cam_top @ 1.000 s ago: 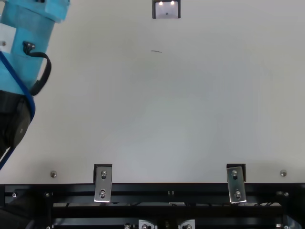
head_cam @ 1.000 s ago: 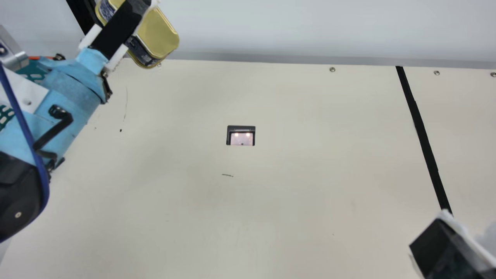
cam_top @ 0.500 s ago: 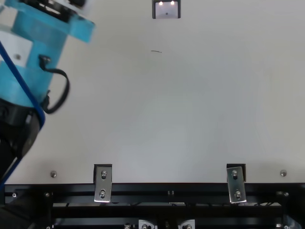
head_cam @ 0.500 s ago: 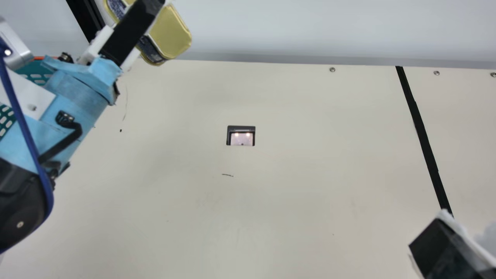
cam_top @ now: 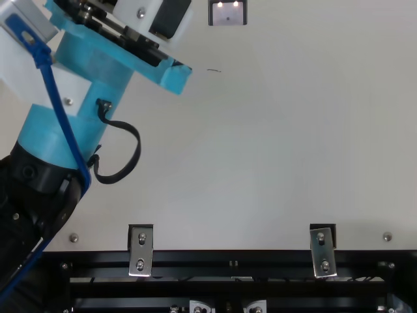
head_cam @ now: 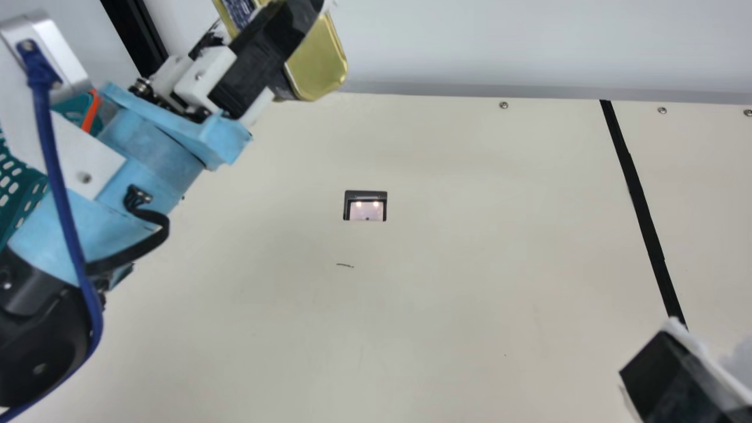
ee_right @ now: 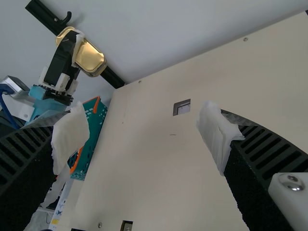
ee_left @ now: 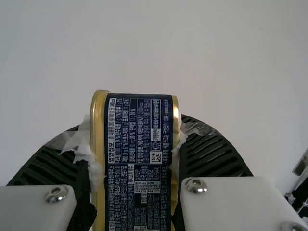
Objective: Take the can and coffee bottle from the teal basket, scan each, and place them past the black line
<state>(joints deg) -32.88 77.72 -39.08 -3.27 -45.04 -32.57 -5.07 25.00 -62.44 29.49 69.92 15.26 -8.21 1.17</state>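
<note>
My left gripper (head_cam: 276, 50) is raised over the table's far left part in the main view, shut on the gold can (head_cam: 320, 61). In the left wrist view the can's dark printed side (ee_left: 139, 139) lies between both ribbed fingers of the left gripper (ee_left: 137, 159). At the main view's lower right corner is my right gripper (head_cam: 675, 376); in the right wrist view that right gripper (ee_right: 144, 137) stands open with nothing between its padded fingers. The teal basket (head_cam: 20, 182) is partly behind the left arm. The scanner window (head_cam: 365, 207) sits in the table's middle.
The black line (head_cam: 640, 205) runs down the right part of the table (head_cam: 470, 264). A pale wall rises behind the far edge, with a black post (head_cam: 138, 38) at the left. Metal brackets (cam_top: 141, 251) line the near edge in the top view.
My left arm has moved to the right, carrying the can with it, and more of the teal basket shows behind it. My right gripper has stayed almost still.
</note>
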